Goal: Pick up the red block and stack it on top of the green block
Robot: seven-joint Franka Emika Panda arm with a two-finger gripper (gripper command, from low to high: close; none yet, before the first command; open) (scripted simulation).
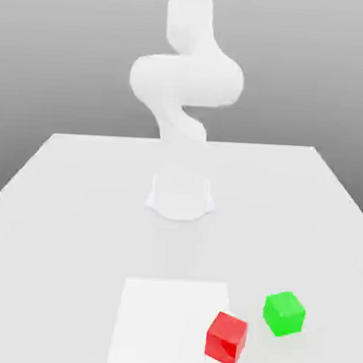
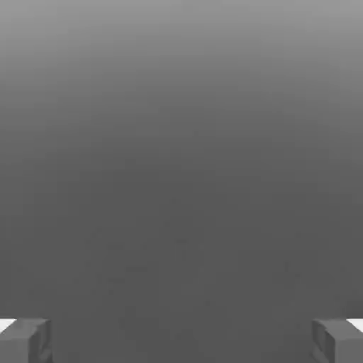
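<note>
Two blocks sit apart on the table [image 1: 78,209]: red block [image 1: 226,338] near, green block [image 1: 284,313] just right in the exterior view. Hand [image 2: 181,340] released, fingers [image 2: 25,339] spread wide, presumably ready to grasp.

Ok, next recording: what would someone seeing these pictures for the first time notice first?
The two bright cubes stand out against the pale scene: a glossy red block at the corner of a white square mat, and a green block just off it toward the exterior view's right, apart from the red one. Behind them the white robot arm rises from its round base. In the hand view the gripper has its grey fingertips spread wide, open and holding nothing.
</note>
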